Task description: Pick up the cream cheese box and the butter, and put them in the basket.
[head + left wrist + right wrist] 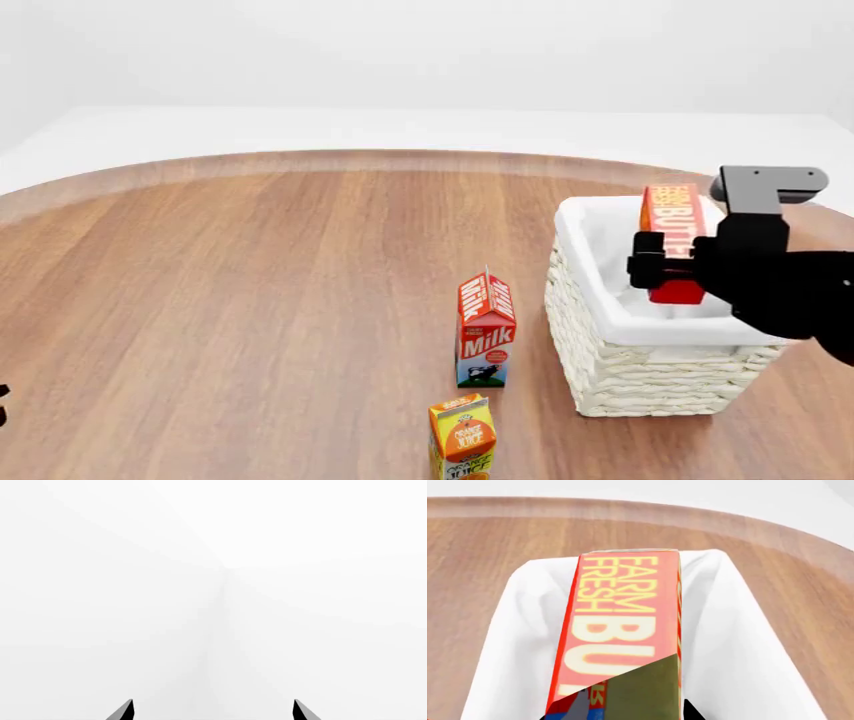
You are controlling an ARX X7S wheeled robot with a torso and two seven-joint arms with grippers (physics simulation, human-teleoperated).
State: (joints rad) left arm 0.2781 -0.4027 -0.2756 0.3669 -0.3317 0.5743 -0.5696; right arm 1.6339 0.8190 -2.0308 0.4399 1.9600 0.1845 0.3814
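Note:
My right gripper point(663, 268) is shut on the butter point(671, 225), a red-orange box with yellow lettering. It holds the box on end over the open top of the white wicker basket point(641, 370), the lower end down between the rims. In the right wrist view the butter point(624, 615) fills the middle, held in the gripper point(627, 711), with the basket's white liner point(514, 630) on both sides. My left gripper point(213, 711) is open and empty, facing only blank white. The cream cheese box is not in view.
A red milk carton point(486, 330) stands just left of the basket. An orange juice carton point(462, 436) stands nearer me, at the lower edge. The round wooden table point(267, 280) stretches left and back, with a white floor beyond.

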